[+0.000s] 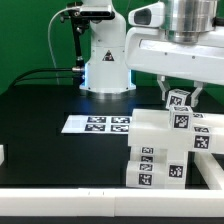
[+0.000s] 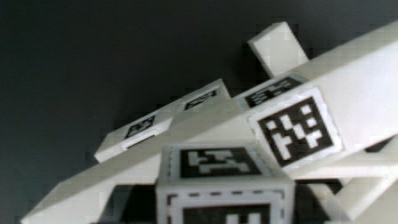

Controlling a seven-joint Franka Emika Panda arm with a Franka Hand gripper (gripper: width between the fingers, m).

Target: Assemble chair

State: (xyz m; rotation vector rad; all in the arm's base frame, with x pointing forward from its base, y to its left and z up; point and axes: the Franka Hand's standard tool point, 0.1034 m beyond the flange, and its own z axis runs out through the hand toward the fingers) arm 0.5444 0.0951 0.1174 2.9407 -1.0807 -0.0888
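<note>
The chair is a cluster of matte white tagged pieces [image 1: 160, 150] at the exterior view's right. In the wrist view a long bar [image 2: 294, 120] crosses diagonally, with a flat slab [image 2: 178, 112] lying beyond it and a short piece [image 2: 276, 45] farther off. My gripper [image 1: 180, 98] hangs over the top of the cluster. It is shut on a small white tagged block [image 1: 180, 100]. In the wrist view that block [image 2: 222, 165] fills the gap between the dark fingers of the gripper [image 2: 222, 202]. Under the block lie more white tagged pieces.
The marker board [image 1: 97, 123] lies flat on the black table near the middle. The arm's white base [image 1: 105, 65] stands behind it. A white rail [image 1: 70, 195] runs along the front edge, and a white corner [image 1: 3, 155] shows at the exterior view's left.
</note>
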